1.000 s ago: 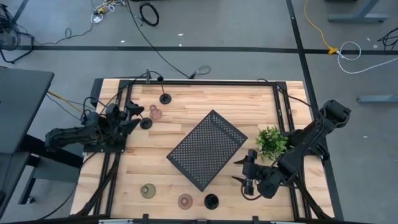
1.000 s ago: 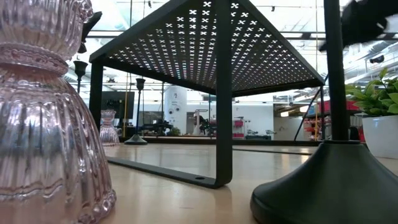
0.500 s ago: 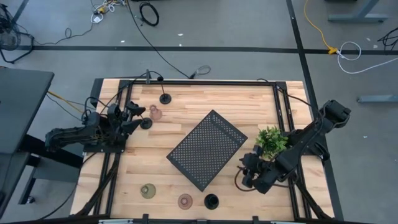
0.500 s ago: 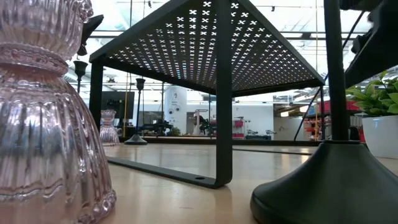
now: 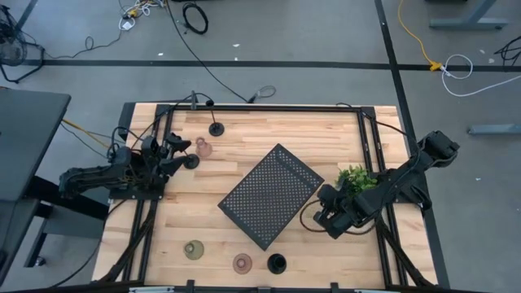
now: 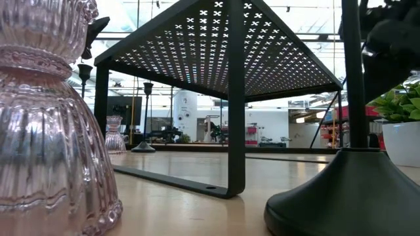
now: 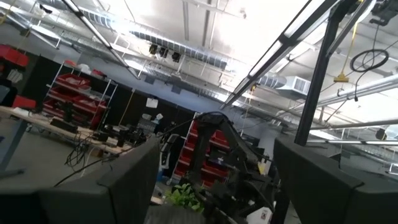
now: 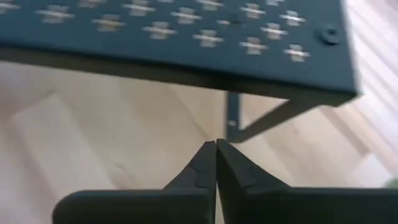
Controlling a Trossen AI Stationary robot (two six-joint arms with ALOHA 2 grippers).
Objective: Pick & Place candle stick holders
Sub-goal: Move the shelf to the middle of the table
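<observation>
1. While the left gripper point(image 5: 181, 152) hangs over the table's point(image 5: 244, 134) left edge, its fingers point(image 7: 130, 180) stand wide apart in its wrist view and hold nothing.
2. Just beside that gripper's tips a black candle stick holder point(image 5: 191, 162) stands, with a pinkish holder point(image 5: 206, 149) near it and a second black holder point(image 5: 216, 129) farther back toward the far edge.
3. Along the near edge, left of centre, sit the olive holder point(image 5: 194, 250), a second pinkish holder point(image 5: 242, 263) and a third black holder point(image 5: 277, 263), close in a row; in the low view these last two fill the foreground.
4. At the table's middle the black perforated tray point(image 5: 270, 195) stands upright on its legs, turned at an angle.
5. Right of the tray, the right gripper point(image 5: 320, 216) is low by the tray's right corner, its fingertips point(image 8: 205, 163) pressed together on nothing.
6. Behind that arm sits the green plant point(image 5: 355, 181).
</observation>
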